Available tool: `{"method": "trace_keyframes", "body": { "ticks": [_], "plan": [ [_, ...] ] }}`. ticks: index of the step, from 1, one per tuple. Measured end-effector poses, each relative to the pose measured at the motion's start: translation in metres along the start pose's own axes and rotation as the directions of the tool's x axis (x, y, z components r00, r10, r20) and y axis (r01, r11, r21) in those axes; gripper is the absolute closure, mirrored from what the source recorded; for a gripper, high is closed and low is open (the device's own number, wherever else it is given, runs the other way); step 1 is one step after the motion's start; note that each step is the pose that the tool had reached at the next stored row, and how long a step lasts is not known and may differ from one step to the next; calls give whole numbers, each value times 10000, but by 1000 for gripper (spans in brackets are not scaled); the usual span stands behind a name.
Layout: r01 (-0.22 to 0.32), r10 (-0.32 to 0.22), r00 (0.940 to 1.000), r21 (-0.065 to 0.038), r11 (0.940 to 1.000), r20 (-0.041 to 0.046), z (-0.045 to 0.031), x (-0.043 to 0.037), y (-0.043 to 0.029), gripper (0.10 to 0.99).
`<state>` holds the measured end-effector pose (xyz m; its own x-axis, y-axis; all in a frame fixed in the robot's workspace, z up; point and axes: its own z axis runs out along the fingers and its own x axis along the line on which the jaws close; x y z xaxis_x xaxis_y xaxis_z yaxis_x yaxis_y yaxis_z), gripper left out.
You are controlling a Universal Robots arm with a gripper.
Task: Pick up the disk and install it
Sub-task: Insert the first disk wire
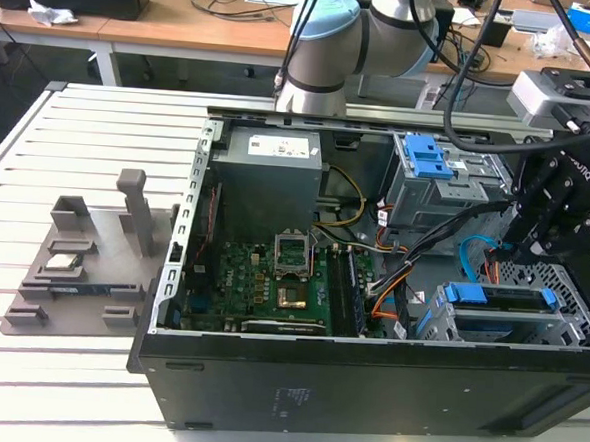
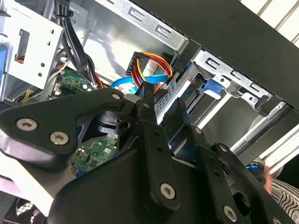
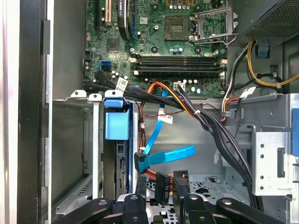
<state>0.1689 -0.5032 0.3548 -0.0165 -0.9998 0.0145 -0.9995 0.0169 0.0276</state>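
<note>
Looking at the exterior view first, I see the gripper (image 1: 530, 243) hanging over the drive cage (image 1: 569, 323) at the exterior view's right end of the open computer case (image 1: 365, 386). The disk (image 1: 498, 302) appears to stand on edge in that cage, its blue carrier frame showing at both ends, just below the gripper and not touching it.

In the second wrist view the gripper (image 2: 161, 100) has its two black fingers (image 2: 148, 109) parted with nothing between them. Past their tips lie the orange and blue cables (image 2: 149, 63) and the cage's grey sheet metal (image 2: 219, 63).

In the first wrist view the gripper (image 3: 160, 181) again reads as released and empty, its tips beside a black cable plug (image 3: 162, 185). The disk (image 3: 122, 170) is near them, edge-on in the cage slot under a blue plastic tab (image 3: 117, 123); whether it is fully seated I cannot tell. A blue ribbon cable (image 3: 170, 155) runs close by.

My judgement on handling: the disk is a stiff, fairly dense slab for its size, so it will not flex, but it will not forgive a knock or a drop. Its bare metal faces look slippery. I would take hold across the plastic carrier's long edges, squarely, keeping clear of the connector end and the circuit side, and mind the loose cables
</note>
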Motion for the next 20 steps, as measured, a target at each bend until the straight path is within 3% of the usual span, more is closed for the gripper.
{"method": "trace_keyframes", "body": {
  "ticks": [2, 5, 11, 20],
  "plan": [
    [-1, 1, 10000, 1, 10000, 0, 0, 0, 0, 737],
    [0, 0, 10000, 0, 10000, 0, 0, 1, 0, 918],
    [0, 0, 10000, 0, 10000, -1, 0, 14, 0, 918],
    [-1, 1, 10000, 0, 10000, 0, 4, 228, -4, 918]
  ]
}}
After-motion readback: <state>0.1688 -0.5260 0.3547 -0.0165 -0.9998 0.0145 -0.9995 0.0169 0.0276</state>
